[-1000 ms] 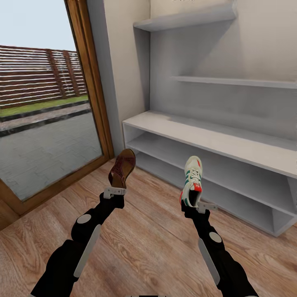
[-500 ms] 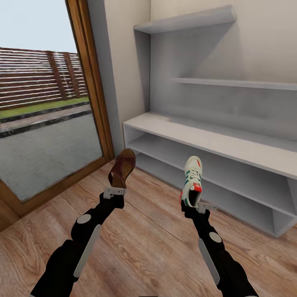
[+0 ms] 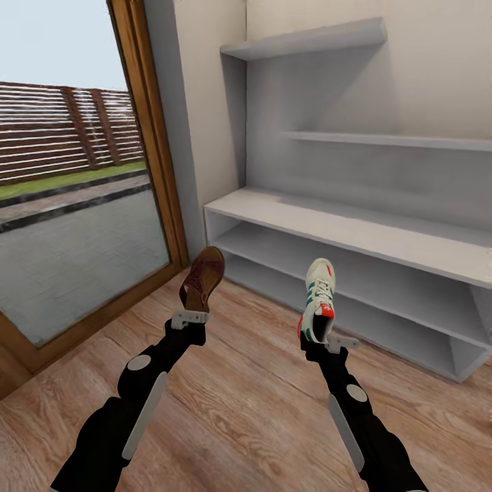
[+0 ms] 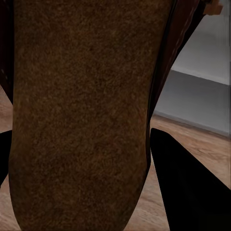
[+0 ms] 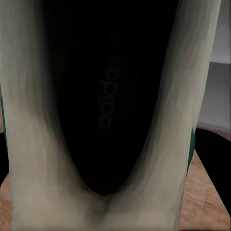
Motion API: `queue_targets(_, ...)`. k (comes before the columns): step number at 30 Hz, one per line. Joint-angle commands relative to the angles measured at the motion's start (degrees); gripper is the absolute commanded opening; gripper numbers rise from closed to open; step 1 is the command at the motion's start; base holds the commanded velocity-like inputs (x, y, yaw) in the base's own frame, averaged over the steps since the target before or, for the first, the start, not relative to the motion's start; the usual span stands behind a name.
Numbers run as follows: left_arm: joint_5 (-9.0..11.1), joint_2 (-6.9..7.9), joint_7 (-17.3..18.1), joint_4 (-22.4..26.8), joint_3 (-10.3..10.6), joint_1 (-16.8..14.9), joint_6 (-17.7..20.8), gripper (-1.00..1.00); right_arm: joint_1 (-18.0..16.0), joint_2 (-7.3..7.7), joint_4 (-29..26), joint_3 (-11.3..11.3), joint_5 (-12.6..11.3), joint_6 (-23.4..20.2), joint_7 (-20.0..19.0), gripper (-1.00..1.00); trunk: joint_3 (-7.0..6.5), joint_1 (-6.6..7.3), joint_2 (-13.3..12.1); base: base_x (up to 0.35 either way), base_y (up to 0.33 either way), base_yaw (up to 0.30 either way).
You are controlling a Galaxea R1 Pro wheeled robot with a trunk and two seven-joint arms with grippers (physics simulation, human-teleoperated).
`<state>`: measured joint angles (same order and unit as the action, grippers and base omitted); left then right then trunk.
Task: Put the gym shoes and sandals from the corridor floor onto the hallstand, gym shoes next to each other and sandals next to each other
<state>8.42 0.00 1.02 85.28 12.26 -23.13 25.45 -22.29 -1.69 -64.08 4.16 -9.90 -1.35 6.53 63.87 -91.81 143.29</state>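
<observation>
Holding: each arm has one shoe and lifts it up off the floor.
Left gripper: it is closed on the heel end of a brown sandal. The sandal stands up on end, toe pointing up, a bit tilted.
Sandal up close: in the left wrist view the tan-brown footbed is very near, with a dark gripper finger beside it.
Right gripper: it is closed on the heel end of a white gym shoe. The shoe stands up too, toe on top. It has green stripes and red bits on its side.
Gym shoe up close: in the right wrist view you look into its dark inside, with pale white sides around it.
Hallstand: a wide, low, pale grey rack right in front of the robot. It has a flat top, two open shelves under it, and a tall back with two more shelves high up. Both shoes are in the air, near its front and not touching it.
Floor: light brown wood planks under the arms.
Glass door: on the robot's left, with a brown wood frame. Outside you can see grey paving, grass and a brown fence.
</observation>
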Motion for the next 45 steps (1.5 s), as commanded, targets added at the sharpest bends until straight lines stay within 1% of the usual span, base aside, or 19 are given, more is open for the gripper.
queue_targets(1, 0.4, -0.01, 0.1, 0.1, 0.0, 0.0, 0.3, -1.0, 0.0, 0.02, -0.1, 0.1, -0.5, -0.1, 0.4, -1.0, -0.02, 0.01, 0.0, 0.016, 0.3, -0.219)
queue_targets(21, 0.4, 0.0, 0.1, 0.1, 0.0, 0.0, 0.3, -1.0, 0.0, 0.02, -0.1, 0.1, -0.5, -0.1, 0.5, -1.0, -1.35, 0.01, 0.0, 0.209, 0.252, -0.212)
queue_targets(29, 0.4, 0.0, 0.1, 0.1, 0.0, 0.0, 0.3, -1.0, 0.0, 0.02, -0.1, 0.2, -0.5, -0.1, 0.6, -1.0, -1.43, 0.01, 0.0, 0.09, 0.273, -0.028)
queue_targets(45, 0.3, 0.0, 0.0, 0.0, -0.1, 0.0, 0.3, -1.0, 0.0, 0.07, -0.1, 0.1, -0.6, -0.5, 0.5, -1.0, -1.44, 0.01, 0.0, 0.004, 0.022, -0.001)
